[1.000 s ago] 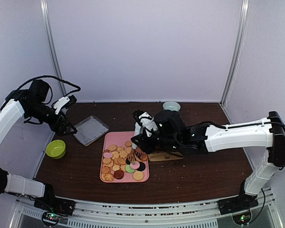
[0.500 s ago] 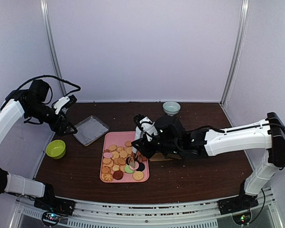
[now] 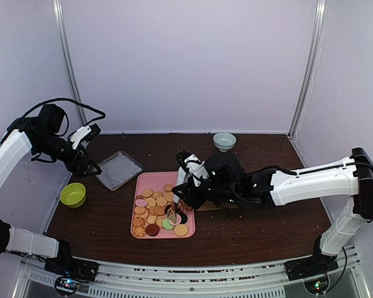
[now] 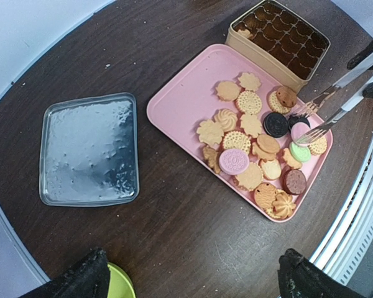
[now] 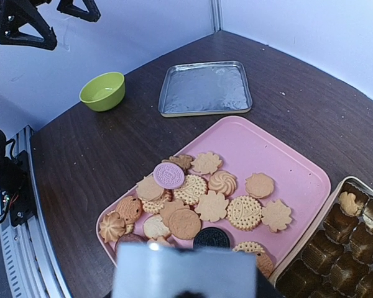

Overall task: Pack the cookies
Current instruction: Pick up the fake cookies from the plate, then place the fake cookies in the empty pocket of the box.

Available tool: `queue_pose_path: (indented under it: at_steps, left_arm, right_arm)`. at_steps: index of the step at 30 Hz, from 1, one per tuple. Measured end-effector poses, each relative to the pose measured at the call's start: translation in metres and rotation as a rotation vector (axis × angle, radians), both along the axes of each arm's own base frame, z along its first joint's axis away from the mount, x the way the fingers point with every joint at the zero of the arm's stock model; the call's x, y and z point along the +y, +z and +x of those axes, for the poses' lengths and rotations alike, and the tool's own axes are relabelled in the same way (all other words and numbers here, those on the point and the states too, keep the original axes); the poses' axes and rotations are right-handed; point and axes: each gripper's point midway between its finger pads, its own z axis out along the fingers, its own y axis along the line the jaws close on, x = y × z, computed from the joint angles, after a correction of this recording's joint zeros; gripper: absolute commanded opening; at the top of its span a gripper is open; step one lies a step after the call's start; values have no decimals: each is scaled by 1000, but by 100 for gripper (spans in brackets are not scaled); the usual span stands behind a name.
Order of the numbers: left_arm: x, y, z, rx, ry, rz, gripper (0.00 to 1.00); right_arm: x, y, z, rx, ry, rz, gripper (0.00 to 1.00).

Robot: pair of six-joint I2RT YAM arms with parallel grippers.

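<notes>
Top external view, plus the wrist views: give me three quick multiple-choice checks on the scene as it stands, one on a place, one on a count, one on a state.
1. Where is the lime-green round bowl?
A) on the dark table, left of the pink rectangular tray
B) on that tray
C) lifted into the air

2. How many bowls stand on the table?
A) one
B) two
C) three

3. The left gripper is:
A) shut on something
B) shut, empty
C) open, empty

Answers:
1 A, it sits on bare table apart from the tray.
2 B, the lime-green one plus a pale blue-grey bowl at the back.
3 C, its fingers stand wide apart with nothing between.
</notes>
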Motion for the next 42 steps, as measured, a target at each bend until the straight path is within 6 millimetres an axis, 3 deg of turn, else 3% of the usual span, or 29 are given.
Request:
queue_pose_path:
  at_steps: [8, 15, 20, 28, 31, 36, 42]
  left_arm:
    - [0, 0, 0, 0, 0, 0, 97]
    - [0, 0, 0, 0, 0, 0, 97]
    - [0, 0, 0, 0, 0, 0, 97]
    - [0, 0, 0, 0, 0, 0, 97]
    - [0, 0, 0, 0, 0, 0, 97]
    - [0, 0, 0, 0, 0, 0, 97]
    - [0, 0, 0, 0, 0, 0, 97]
  right_arm:
    - [4, -4, -23, -13, 49, -50, 40]
    - [4, -4, -24, -26, 42, -61, 39]
    - [6, -3, -22, -38, 35, -74, 27]
    - [0, 15, -18, -79, 7, -80, 17]
    - [-5, 35, -16, -112, -7, -65, 17]
    - [-18, 76, 1, -193, -53, -41, 18]
    - [-65, 100, 69, -260, -217, -91, 21]
